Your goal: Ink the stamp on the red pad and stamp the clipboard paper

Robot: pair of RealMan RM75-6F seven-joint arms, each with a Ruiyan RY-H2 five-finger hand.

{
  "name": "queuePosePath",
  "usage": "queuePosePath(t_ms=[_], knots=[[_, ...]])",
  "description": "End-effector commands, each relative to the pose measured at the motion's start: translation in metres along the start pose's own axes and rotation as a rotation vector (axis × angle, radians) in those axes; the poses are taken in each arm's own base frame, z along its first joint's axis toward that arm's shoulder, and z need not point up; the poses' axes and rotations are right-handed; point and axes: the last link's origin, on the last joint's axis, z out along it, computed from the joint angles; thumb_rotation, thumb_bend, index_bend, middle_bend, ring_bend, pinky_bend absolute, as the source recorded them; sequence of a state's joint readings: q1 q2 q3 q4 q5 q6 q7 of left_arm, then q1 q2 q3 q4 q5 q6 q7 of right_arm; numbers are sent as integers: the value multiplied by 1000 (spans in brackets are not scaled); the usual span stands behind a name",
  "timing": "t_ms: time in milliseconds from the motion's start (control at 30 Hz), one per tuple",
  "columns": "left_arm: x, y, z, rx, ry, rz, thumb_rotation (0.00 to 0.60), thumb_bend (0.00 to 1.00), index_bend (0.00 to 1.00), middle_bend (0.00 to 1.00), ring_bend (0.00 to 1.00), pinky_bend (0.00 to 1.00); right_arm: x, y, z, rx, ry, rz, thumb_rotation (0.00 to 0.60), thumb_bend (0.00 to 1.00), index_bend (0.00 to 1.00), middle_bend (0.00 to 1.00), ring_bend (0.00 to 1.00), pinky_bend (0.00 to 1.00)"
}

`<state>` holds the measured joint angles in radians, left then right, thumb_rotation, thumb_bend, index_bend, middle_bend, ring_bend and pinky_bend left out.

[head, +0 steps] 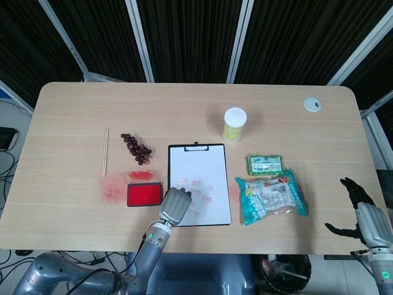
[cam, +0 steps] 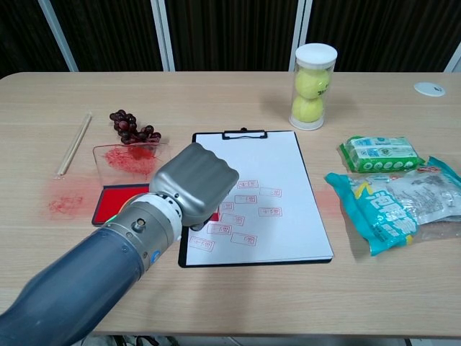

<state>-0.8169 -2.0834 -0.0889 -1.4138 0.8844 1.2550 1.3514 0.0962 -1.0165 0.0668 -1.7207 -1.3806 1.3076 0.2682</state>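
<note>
My left hand (head: 175,204) (cam: 194,180) rests as a closed fist on the lower left part of the clipboard paper (head: 199,166) (cam: 266,166). A small red piece of the stamp (cam: 213,214) peeks out under its curled fingers; the rest is hidden. Several red stamp marks show on the paper beside the hand. The red ink pad (head: 142,195) (cam: 115,202) lies just left of the clipboard, partly behind my left wrist in the chest view. My right hand (head: 362,215) hangs off the table's front right corner with its fingers spread, holding nothing.
The pad's clear lid (cam: 130,158), grapes (cam: 133,128) and a wooden stick (cam: 74,144) lie on the left. A tennis-ball tube (cam: 313,86) stands behind the clipboard. A green pack (cam: 379,153) and a snack bag (cam: 400,205) lie on the right, a white disc (cam: 429,89) far back.
</note>
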Motion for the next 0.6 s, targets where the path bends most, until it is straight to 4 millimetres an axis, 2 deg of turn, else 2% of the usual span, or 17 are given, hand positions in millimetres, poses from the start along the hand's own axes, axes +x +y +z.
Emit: queuePosePath(t_ms=[33, 433, 600], knots=[[0, 0, 0, -1, 0, 2, 600, 490, 799, 871, 998, 1000, 0, 0, 0, 0, 0, 0, 600, 170, 0, 0, 0, 135], [3, -2, 0, 3, 12, 0, 600, 489, 797, 869, 998, 1000, 0, 0, 0, 1, 1, -1, 600, 170, 0, 0, 0, 135], [15, -5, 2, 11, 64, -13, 600, 490, 796, 869, 998, 1000, 0, 0, 0, 3, 2, -3, 600, 170, 0, 0, 0, 135]])
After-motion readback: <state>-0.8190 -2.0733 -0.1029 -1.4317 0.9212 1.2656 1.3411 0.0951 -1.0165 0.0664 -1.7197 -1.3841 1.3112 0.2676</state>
